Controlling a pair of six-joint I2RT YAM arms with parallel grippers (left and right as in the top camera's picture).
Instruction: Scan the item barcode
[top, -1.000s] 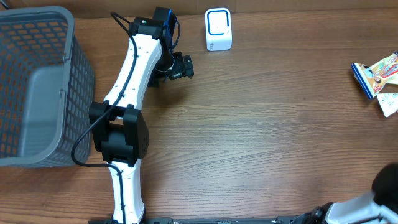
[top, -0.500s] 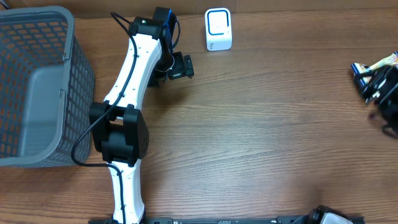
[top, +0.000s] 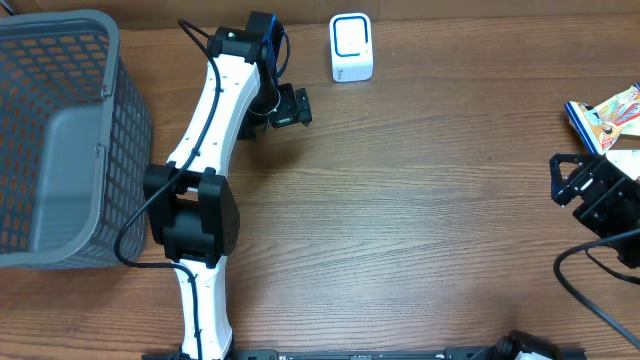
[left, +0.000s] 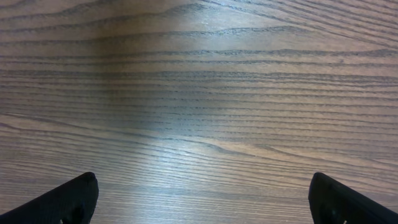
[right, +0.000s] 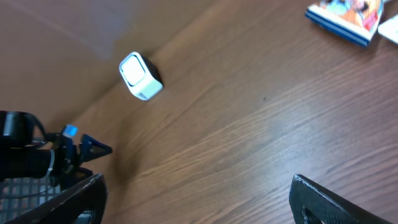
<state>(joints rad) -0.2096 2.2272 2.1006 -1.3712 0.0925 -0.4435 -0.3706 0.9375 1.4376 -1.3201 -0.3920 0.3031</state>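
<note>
The right gripper (top: 560, 180) sits at the right edge of the overhead frame, jaws spread wide and holding nothing. Its wrist view shows bare counter (right: 249, 137) between the two black fingers (right: 56, 202). The colourful, blue-edged packet (top: 603, 118) lies flat on the counter in the upper right corner, just above that gripper and apart from it. The white scanner (top: 351, 47) stands at top centre, well apart from the packet. The left gripper (top: 292, 106) is just below and left of the scanner, also wide open over bare wood. A grey basket (top: 125, 150) fills the left edge.
</note>
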